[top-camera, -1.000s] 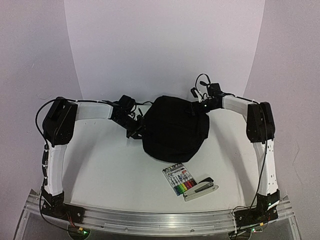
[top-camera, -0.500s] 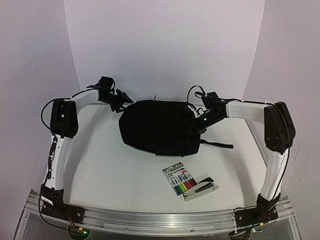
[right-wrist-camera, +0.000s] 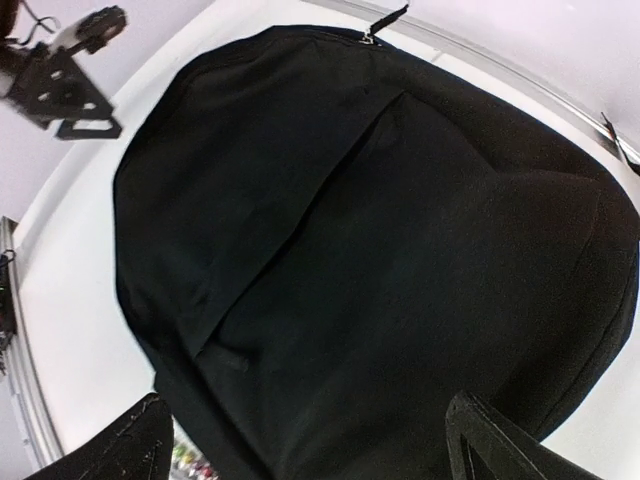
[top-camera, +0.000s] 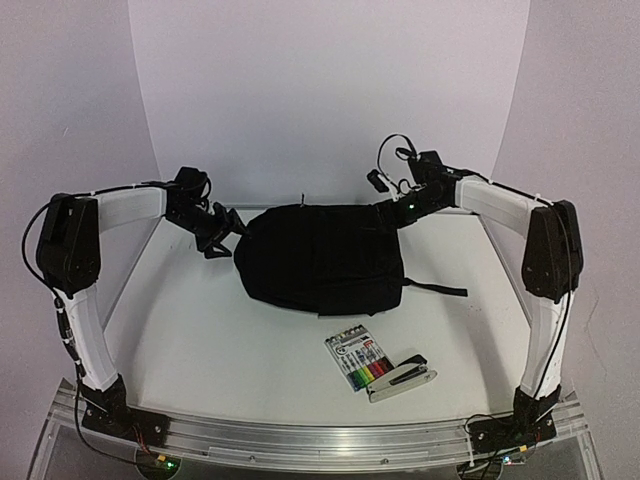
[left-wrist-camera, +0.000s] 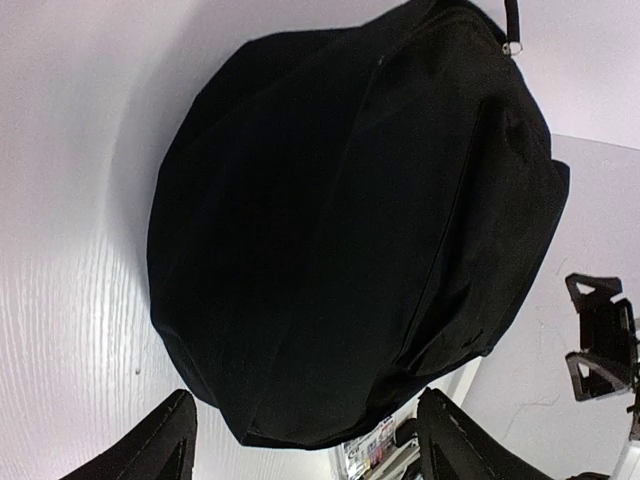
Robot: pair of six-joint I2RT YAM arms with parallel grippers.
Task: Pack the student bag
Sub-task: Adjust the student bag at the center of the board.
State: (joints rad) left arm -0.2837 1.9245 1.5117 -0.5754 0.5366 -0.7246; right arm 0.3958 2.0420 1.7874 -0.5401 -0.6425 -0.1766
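The black bag (top-camera: 320, 258) lies flat in the middle of the table (top-camera: 200, 340), its long side running left to right. The left gripper (top-camera: 220, 232) is just beside its left end. The right gripper (top-camera: 400, 208) is at its far right corner. Both are wide open and hold nothing.

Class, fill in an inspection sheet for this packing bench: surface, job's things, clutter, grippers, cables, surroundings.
Surface: white table, bearing three things.
Job's things: student bag lies flat mid-table, no opening visible, strap trailing right; marker pack and stapler touch each other near the front, outside the bag.
Clutter: nothing seen.
Grippers: left gripper open, just off the bag's left end; right gripper open over its far right corner.
Cables: black cables loop above the right wrist.
Surroundings: white backdrop; aluminium rail in front.
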